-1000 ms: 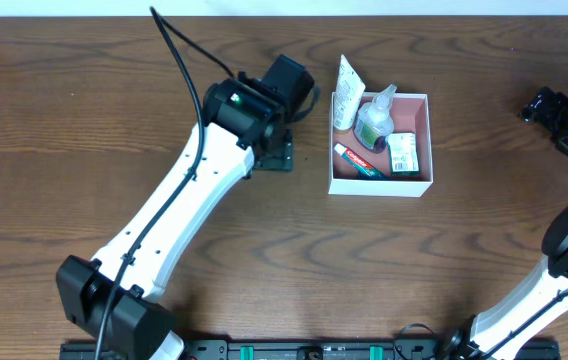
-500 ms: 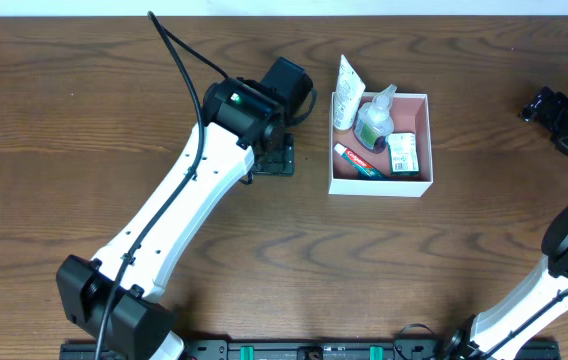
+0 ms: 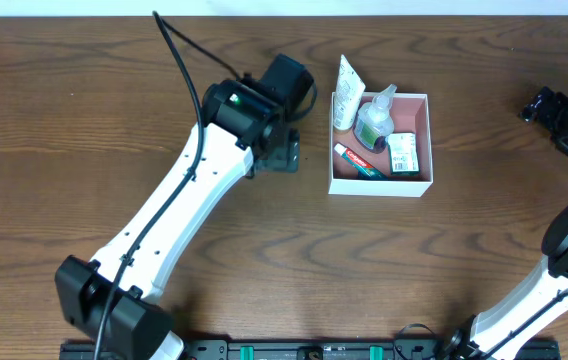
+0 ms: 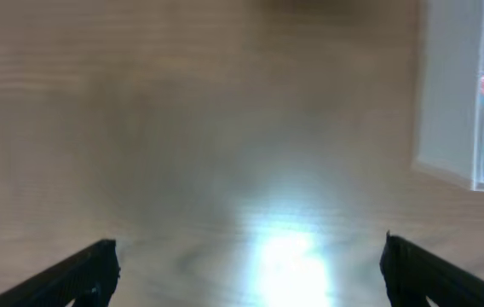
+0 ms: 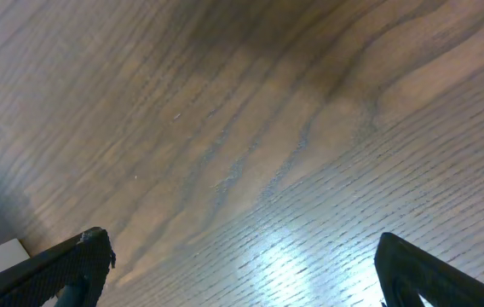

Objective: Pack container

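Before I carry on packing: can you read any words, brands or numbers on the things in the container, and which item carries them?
Only one brand is legible, on the toothpaste tube.
Toothpaste tube: red and green print, reading "Colgate" on the red part.
Soap packet: green-and-white print with dark code-like marks, too small.
White tube: faint print, too small.
Green bottle: label too small.
Container: no print visible on its walls.

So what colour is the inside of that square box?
The box is dusty pink inside, with white walls; the overhead view shows it best.
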